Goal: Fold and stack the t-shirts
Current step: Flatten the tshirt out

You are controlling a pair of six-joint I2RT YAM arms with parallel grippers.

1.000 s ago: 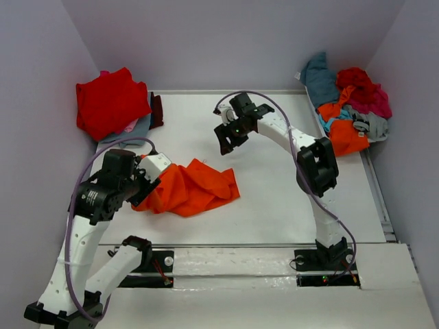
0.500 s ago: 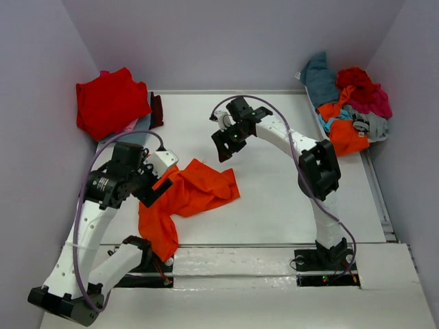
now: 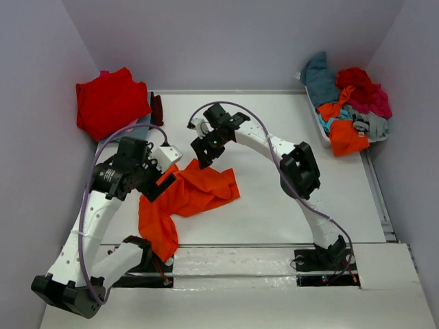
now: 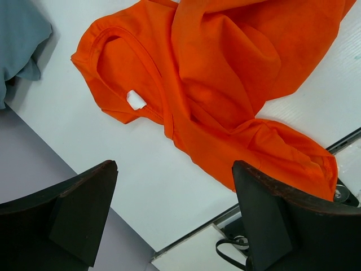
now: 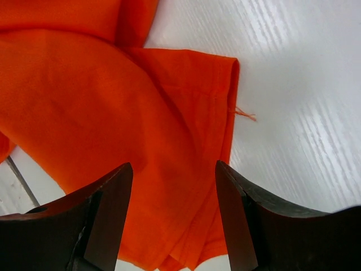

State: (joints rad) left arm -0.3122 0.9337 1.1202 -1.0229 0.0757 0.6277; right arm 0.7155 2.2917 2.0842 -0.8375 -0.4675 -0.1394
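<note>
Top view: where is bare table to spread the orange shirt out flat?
Widest bare table lies right of the right arm, up to the shirt pile. A smaller strip runs along the far edge between the red stack and that pile. Left side crowded: orange shirt, left claw, right claw.

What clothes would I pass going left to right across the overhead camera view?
folded red cloth t-shirt → crumpled bright orange cloth t-shirt → heap of unfolded mixed-colour cloth shirts
</note>
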